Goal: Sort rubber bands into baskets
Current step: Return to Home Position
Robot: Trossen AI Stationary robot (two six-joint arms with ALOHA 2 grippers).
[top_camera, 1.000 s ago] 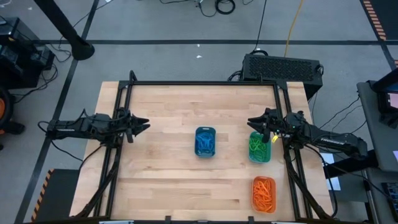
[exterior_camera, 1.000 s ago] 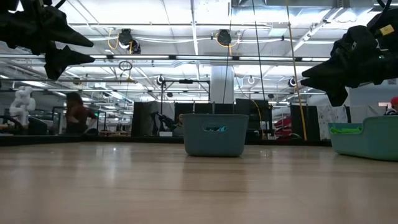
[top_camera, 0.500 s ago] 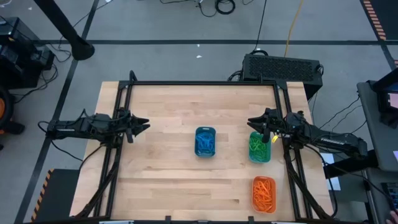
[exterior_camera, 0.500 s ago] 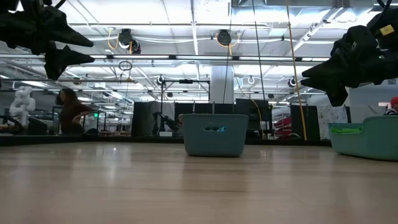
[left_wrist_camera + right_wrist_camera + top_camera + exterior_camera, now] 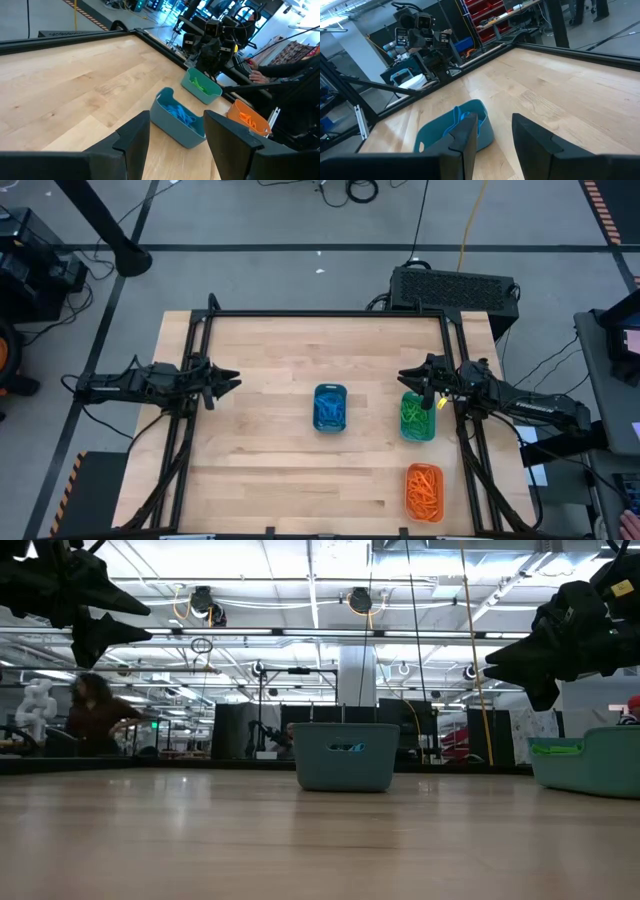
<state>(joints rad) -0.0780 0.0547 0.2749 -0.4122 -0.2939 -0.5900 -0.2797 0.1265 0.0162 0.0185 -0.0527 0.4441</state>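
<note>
Three baskets stand on the wooden table. The blue basket [image 5: 330,408] is at the middle, the green basket [image 5: 417,417] to its right, and the orange basket [image 5: 424,492] near the front right corner. Each holds rubber bands of its own colour: blue [image 5: 180,112], green [image 5: 414,413] and orange [image 5: 425,488]. My left gripper [image 5: 230,382] hovers open above the table's left side, pointing toward the blue basket [image 5: 177,119]. My right gripper [image 5: 405,377] hovers open just beyond the green basket's far end, pointing left. Neither has anything between its fingers [image 5: 465,145].
Black frame rails [image 5: 330,313] run along the table's far edge and down both sides. Bare wood [image 5: 270,470] lies between the left arm and the blue basket and along the near edge. A person [image 5: 95,720] is in the room far behind the table.
Both arms and the baskets have kept still. The person in the room behind the table has shifted.
</note>
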